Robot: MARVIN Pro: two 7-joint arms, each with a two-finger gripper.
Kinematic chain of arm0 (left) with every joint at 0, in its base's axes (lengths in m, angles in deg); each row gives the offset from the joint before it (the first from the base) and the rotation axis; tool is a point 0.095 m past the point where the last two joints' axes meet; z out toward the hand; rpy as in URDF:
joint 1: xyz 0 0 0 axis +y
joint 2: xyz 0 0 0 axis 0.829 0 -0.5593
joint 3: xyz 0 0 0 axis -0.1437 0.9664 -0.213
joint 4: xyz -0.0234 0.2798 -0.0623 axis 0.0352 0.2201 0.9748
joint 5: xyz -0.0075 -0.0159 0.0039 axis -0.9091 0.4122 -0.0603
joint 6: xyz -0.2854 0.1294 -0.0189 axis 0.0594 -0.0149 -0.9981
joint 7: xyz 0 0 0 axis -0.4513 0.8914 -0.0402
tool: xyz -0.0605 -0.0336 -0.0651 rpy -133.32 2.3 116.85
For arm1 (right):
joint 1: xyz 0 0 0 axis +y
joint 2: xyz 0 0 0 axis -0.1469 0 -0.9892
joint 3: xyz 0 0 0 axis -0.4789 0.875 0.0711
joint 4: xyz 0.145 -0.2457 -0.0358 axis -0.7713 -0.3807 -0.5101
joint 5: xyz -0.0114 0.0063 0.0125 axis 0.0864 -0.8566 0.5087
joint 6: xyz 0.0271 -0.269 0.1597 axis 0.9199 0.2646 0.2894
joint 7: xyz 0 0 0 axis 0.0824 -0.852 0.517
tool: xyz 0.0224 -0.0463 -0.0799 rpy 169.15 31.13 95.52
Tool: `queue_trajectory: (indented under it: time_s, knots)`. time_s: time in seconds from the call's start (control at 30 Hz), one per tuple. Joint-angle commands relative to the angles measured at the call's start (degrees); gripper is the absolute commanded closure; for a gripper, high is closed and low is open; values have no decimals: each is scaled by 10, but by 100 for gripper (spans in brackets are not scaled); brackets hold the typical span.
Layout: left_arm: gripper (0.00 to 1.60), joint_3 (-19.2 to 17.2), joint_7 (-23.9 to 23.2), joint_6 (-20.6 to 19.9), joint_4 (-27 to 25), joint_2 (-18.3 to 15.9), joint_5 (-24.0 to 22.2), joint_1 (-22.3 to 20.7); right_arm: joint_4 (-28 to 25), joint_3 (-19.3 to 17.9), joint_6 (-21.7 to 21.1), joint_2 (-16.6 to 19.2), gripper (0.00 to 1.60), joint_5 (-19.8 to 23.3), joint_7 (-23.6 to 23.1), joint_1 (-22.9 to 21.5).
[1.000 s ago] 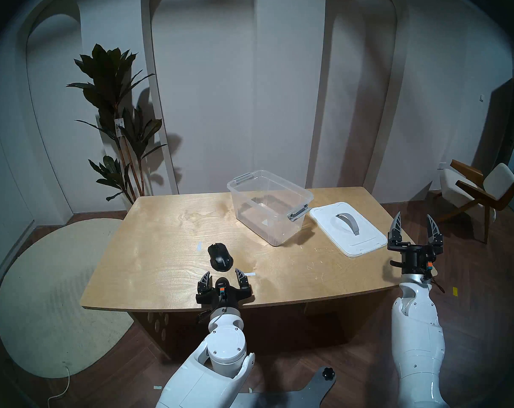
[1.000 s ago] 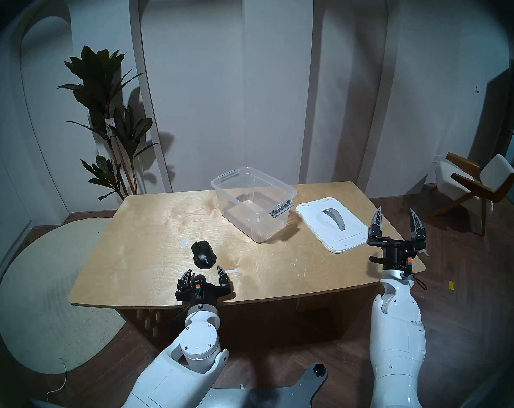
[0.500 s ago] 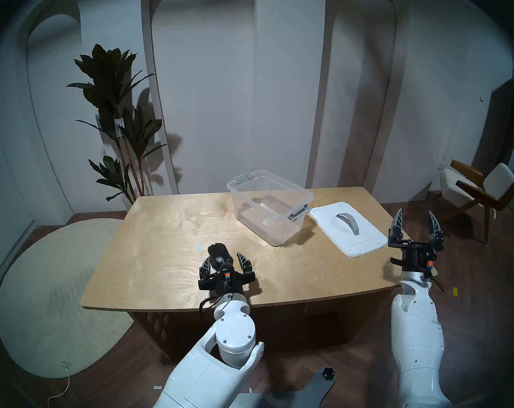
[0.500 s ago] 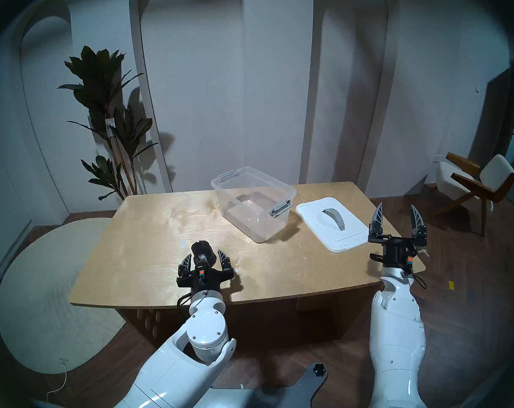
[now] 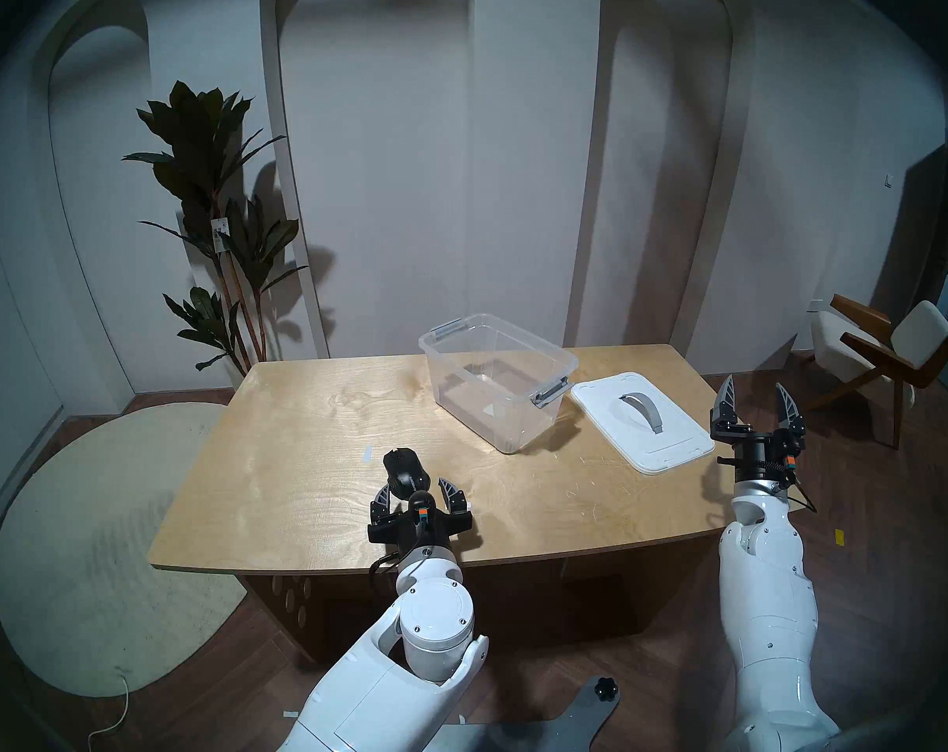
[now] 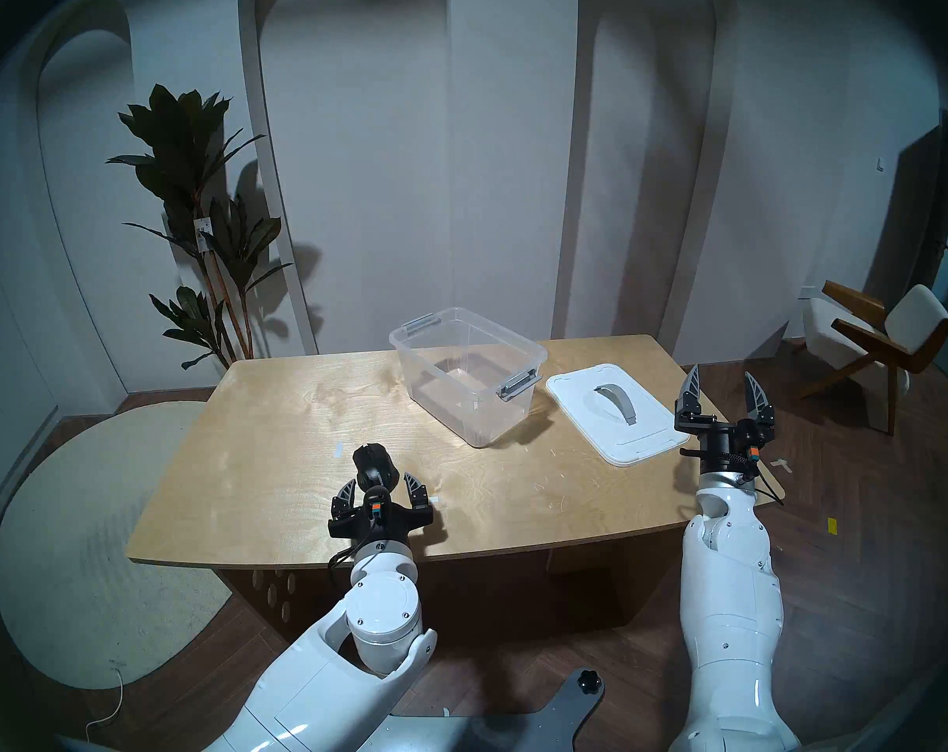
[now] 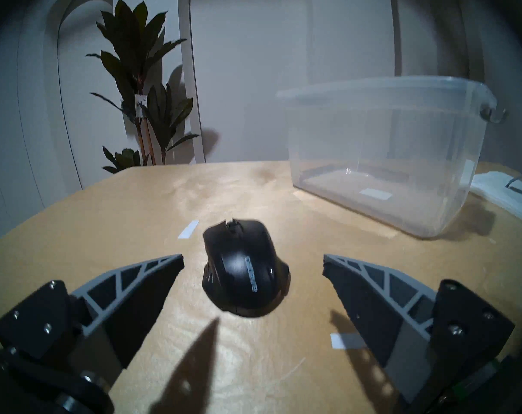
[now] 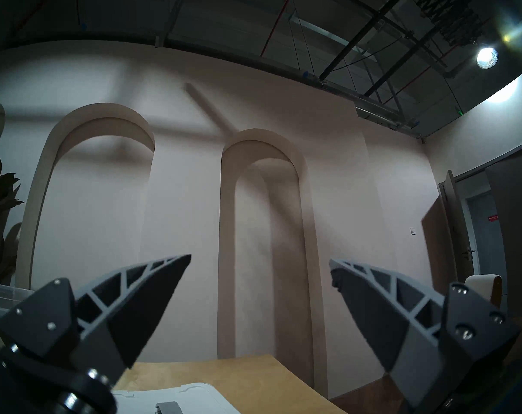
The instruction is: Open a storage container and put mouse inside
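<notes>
Head view: storage container (image 5: pixel 496 379) open on bench (image 5: pixel 298 436), lid (image 5: pixel 643 420) laid beside it to clear the mouth; right gripper (image 5: pixel 754 403) raised, fingers apart, empty. Left wrist view: left gripper (image 7: pixel 253 261) fingers spread either side of mouse (image 7: pixel 243 270), seemingly not touching, lined up for pickup.

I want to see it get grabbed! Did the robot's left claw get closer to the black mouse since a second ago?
Hardly. The left gripper mostly rose a little, and its open fingers now flank the mouse.
</notes>
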Motion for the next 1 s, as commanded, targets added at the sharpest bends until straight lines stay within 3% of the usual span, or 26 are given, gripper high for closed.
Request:
queue_trajectory:
  time_s: [0.0,0.23,0.47,0.77,0.97]
  knots:
    - [0,-15,-32,-14,-14,-9,-22,-29,-15,-2,2,6,0,8,-4,-10]
    - [0,-35,-30,-26,5,-7,-34,-46,-15,-2,1,7,0,12,-7,-10]
    - [0,-59,8,-35,39,42,-74,-53,-15,-2,1,7,0,13,-9,-10]
    - [0,-15,22,2,65,45,-38,-81,-14,-2,1,8,0,14,-10,-10]
    - [0,4,27,14,73,12,3,-83,-14,-2,1,7,0,14,-10,-10]
